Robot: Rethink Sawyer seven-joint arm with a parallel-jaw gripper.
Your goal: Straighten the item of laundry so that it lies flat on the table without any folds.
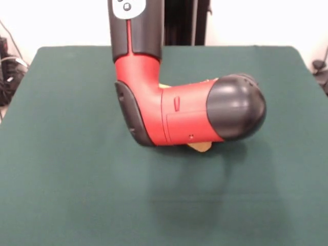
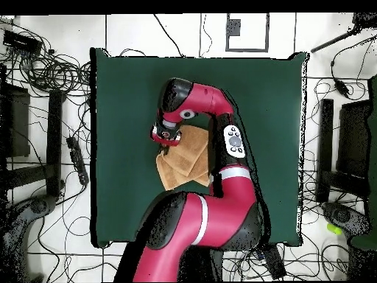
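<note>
The orange-yellow towel [image 2: 188, 158] lies near the middle of the dark green table [image 2: 125, 88]. It looks creased, with one layer folded over another. My gripper [image 2: 167, 137] hangs over the towel's corner that is upper left in the overhead view; I cannot tell whether it touches the cloth. In the front view my red and black arm [image 1: 189, 115] covers the gripper and most of the towel. Only a small tan piece of the towel [image 1: 200, 147] shows under the arm on the table [image 1: 61, 154].
Cables and stands [image 2: 44, 74] lie on the floor around the table. My arm [image 2: 221, 191] reaches from the table's edge by the base, at the bottom of the overhead view, over the towel's right side.
</note>
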